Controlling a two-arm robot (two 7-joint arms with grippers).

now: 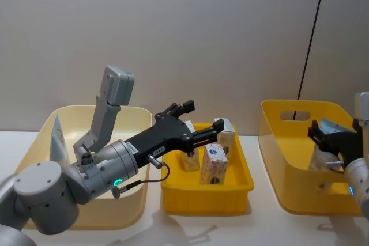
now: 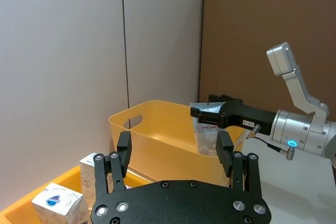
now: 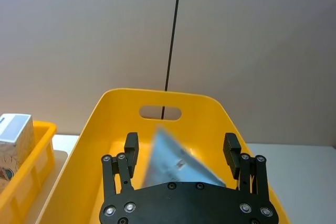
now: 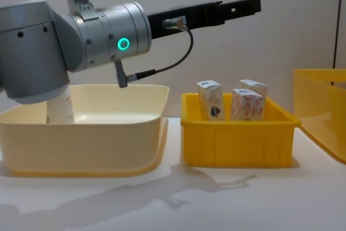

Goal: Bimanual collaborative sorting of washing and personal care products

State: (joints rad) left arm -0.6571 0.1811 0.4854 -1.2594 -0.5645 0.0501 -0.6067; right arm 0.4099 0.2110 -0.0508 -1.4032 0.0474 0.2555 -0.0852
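Observation:
My right gripper (image 3: 181, 148) hangs open over the large yellow bin (image 3: 105, 129). A pale blue-and-white pouch (image 3: 173, 163) lies tilted and blurred between and below its spread fingers; from the left wrist view the pouch (image 2: 207, 137) sits just under that gripper (image 2: 210, 114). My left gripper (image 1: 202, 118) is open and empty, stretched out well above the small yellow tray (image 1: 173, 197). In the tray stand three white cartons (image 1: 214, 162) with orange-red pattern. A second pouch (image 4: 59, 106) stands in the cream bin (image 4: 81, 133).
Across the white table, the cream bin (image 1: 135, 200) is on the left, the small tray (image 4: 238, 139) in the middle and the large yellow bin (image 1: 288, 154) on the right. A grey wall is close behind them, with a brown board in the left wrist view.

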